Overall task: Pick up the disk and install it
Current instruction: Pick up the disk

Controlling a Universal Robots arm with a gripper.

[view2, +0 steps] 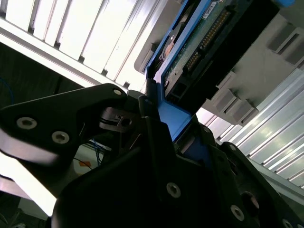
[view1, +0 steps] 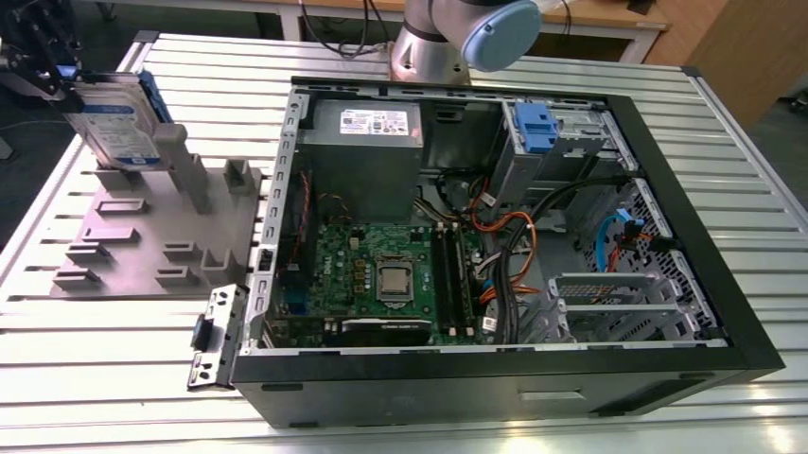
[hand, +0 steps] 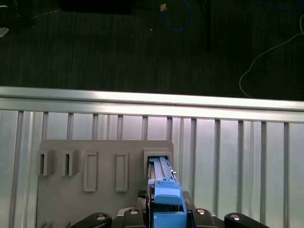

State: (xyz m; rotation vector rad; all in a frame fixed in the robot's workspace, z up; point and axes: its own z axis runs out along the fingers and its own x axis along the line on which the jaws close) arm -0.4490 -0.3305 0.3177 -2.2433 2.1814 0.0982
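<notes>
**Disk gripped at the grey fixture; case standing open**

Containers. An open computer case [view1: 480, 388] was noted at the centre of the exterior view. Inside it were logged:
- a grey power supply box [view1: 366, 142] at eleven o'clock
- a green motherboard [view1: 378, 270] at eight o'clock
- a blue clip with silver cage [view1: 535, 128] at one o'clock
- orange cables [view1: 512, 227] near the middle
- a metal drive cage [view1: 619, 303] at four o'clock

A grey slotted fixture [view1: 151, 236] was recorded just beside the case, at its nine o'clock. The disk [view1: 120, 118] was seen standing on edge at the fixture's ten o'clock corner, slightly tilted, with its lower edge at a slot. Whether it was seated there or lifted clear could not be told.

Gripper. The gripper [view1: 57, 76] was found clamped on the disk's upper end. In the second wrist view its black fingers [view2: 149, 114] were pressed against the blue carrier bracket [view2: 173, 121].

Surface and room. Case and fixture were carried on a slatted aluminium table [view1: 732, 161]. The arm's base [view1: 430, 47] was mounted at twelve o'clock. Wooden furniture [view1: 732, 47] was noted at one o'clock. In the first wrist view a dark floor [hand: 95, 47] was seen beyond the table's edge, with a blue cable [hand: 178, 19] and a white cable [hand: 266, 52] lying on it.
</notes>
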